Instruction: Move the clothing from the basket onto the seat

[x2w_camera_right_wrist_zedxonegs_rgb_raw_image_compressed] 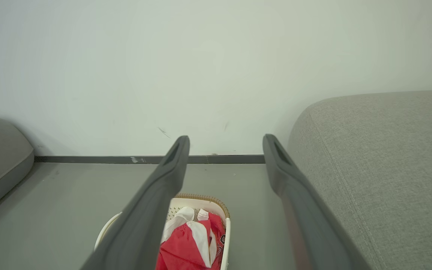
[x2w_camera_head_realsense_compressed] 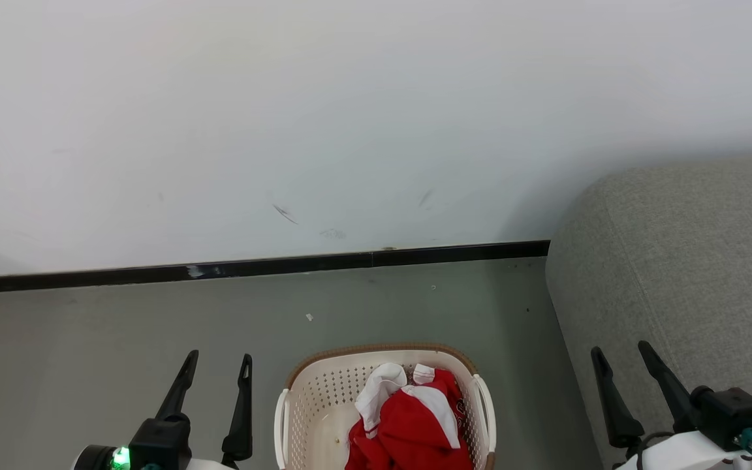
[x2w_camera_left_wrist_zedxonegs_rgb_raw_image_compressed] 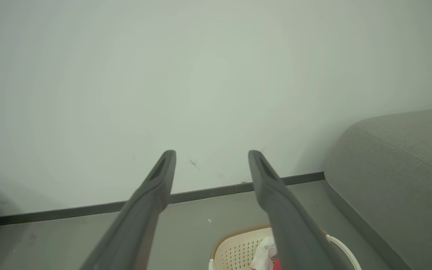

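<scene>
Left pincer (x2w_camera_head_realsense_compressed: 219, 356) and right pincer (x2w_camera_head_realsense_compressed: 620, 348), both with jaws spread wide and holding nothing, flanking the basket (x2w_camera_head_realsense_compressed: 324, 391).

Progress: no part of the transfer is visibly done. The clothing (x2w_camera_head_realsense_compressed: 415, 427), a crumpled red heap with white panels, lies inside the basket, bunched toward the side nearer the right pincer. The side nearer the left pincer shows bare perforated wall. How many garments make up the heap cannot be told. The seat (x2w_camera_head_realsense_compressed: 676, 261), as far as it shows, carries no garment. On this evidence the whole task remains: reach down, grasp, lift, carry across, release, and probably repeat.

Positions: the basket stands on the floor (x2w_camera_head_realsense_compressed: 89, 339) between the two pincers, to the right of the left one and to the left of the right one, and lower than both sets of fingertips. The seat rises just to the right of the right pincer and ahead of it, well apart from the left pincer.

Pose: both arms are held low and close to the body, fingers pointing forward toward the wall (x2w_camera_head_realsense_compressed: 350, 98) and its dark skirting board (x2w_camera_head_realsense_compressed: 284, 266). Neither pincer touches basket, cloth or seat.
</scene>
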Motion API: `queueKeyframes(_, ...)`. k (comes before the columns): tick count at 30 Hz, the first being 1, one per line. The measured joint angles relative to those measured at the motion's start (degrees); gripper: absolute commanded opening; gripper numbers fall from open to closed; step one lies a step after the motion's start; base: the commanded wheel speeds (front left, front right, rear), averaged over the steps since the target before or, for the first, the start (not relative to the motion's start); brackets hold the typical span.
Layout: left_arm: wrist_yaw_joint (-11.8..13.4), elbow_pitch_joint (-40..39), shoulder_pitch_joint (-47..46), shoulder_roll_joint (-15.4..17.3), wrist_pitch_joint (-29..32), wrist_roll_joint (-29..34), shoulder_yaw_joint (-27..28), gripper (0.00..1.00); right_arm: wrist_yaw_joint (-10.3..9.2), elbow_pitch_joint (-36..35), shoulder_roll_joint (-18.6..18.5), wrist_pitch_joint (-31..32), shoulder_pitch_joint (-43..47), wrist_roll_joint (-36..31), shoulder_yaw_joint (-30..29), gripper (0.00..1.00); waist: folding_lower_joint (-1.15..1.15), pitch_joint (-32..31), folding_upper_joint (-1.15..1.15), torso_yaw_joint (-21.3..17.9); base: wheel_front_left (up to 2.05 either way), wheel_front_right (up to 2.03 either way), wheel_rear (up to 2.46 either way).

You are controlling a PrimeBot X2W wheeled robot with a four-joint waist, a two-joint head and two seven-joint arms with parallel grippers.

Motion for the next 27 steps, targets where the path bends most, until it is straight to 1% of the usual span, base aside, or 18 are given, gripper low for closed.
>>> queueKeyframes(27, -0.8, 2.7, 0.0, -0.3, 0.0, -1.7, 2.6, 1.00, 0.00, -0.2, 0.0, 0.0, -0.1, 0.0, -0.6, 1.00, -0.01, 0.5, 0.00, -0.1, 0.00, 0.00, 0.00)
